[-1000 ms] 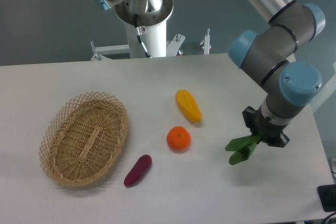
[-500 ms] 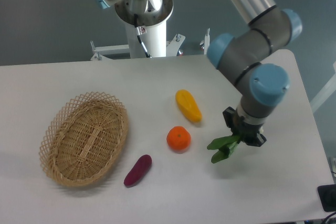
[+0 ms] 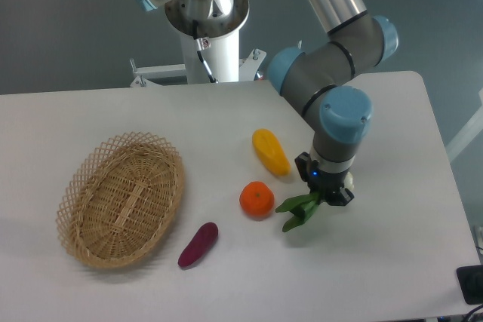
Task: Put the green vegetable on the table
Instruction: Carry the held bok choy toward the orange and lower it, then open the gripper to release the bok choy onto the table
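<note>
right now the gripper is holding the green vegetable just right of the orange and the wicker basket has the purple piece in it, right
Not quite: the camera view shows the wicker basket empty; the purple piece lies on the table beside it. The gripper does hold the green vegetable right of the orange.

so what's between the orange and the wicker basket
In the fixed camera view, only bare table separates the orange from the wicker basket; the purple eggplant piece lies below that stretch.
</note>
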